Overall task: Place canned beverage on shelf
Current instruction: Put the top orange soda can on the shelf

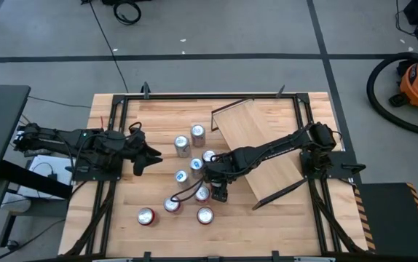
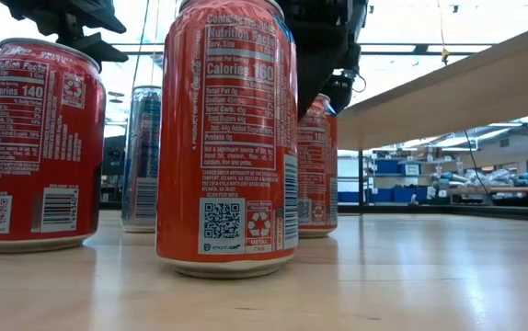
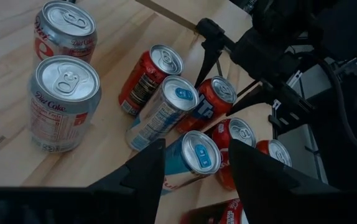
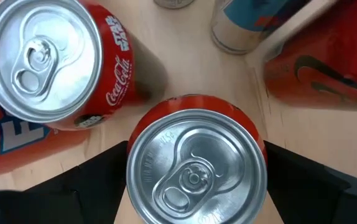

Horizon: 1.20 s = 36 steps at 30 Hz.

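1. My right gripper (image 1: 219, 193) is down over the can cluster near the table's middle, jaws spread wide. In the right wrist view a red can (image 4: 196, 167) sits between the two dark fingers (image 4: 94, 180), top facing the camera. The fingers flank it, but I see no contact on either side; I judge it not yet gripped.
2. Key relation: the can stands upright with its long axis vertical, and the gripper comes at it from above, so the can lies straight below and between the jaws. I think closing from here should catch its side wall.
3. A second red can (image 4: 45, 62) stands just beside the target, and others crowd close. Risk, in my judgement: a finger nudges a neighbour on closing or lifting.
4. The shelf (image 1: 260, 149) is the sloped light-wood board toward the right side of the table, under my right forearm. It carries no can. The right arm is clearly the nearer one to both can and shelf.
5. My left gripper (image 1: 145, 155) waits at the cluster's left edge, fingers partly open and holding nothing, pointed at the cans.
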{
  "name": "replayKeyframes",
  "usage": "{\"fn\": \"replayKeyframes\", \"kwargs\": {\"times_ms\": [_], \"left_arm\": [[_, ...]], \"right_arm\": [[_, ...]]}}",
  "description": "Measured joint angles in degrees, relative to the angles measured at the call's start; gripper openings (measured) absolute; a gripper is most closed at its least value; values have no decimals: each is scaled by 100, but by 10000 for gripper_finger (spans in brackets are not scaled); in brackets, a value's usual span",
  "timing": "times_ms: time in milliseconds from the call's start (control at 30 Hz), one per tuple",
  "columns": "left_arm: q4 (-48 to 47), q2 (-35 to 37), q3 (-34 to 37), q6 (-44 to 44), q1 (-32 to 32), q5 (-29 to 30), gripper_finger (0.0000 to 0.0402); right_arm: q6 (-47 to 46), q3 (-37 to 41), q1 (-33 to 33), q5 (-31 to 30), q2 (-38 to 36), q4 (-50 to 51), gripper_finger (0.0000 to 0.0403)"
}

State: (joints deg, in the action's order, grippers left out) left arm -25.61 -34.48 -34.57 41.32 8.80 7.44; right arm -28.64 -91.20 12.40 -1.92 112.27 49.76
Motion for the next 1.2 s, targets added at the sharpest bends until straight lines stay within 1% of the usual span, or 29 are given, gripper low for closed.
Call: {"fn": "replayKeyframes", "kwargs": {"times_ms": [100, 300, 500, 567, 667, 933, 1100, 1200], "left_arm": [[0, 0, 0, 2, 0, 0, 185], [2, 0, 0, 0, 0, 2, 185], [2, 0, 0, 2, 0, 2, 185], [2, 0, 0, 2, 0, 2, 185], [2, 0, 2, 2, 0, 2, 185], [5, -2, 2, 42, 0, 2, 185], [9, 0, 2, 52, 0, 6, 185], [12, 0, 2, 57, 0, 39, 185]], "right_arm": [[167, -74, -9, 30, 0, 114, 344], [588, -350, -112, 23, -70, 402, 320], [867, -351, -213, 160, -79, 557, 318], [979, -443, -235, 198, -87, 848, 318], [1351, -794, -253, 259, -87, 1284, 318], [2795, -1898, -300, 337, -126, 2106, 317], [3380, -2561, -546, 378, -192, 2547, 317], [3773, -2715, -733, 347, -355, 2730, 317]]}}
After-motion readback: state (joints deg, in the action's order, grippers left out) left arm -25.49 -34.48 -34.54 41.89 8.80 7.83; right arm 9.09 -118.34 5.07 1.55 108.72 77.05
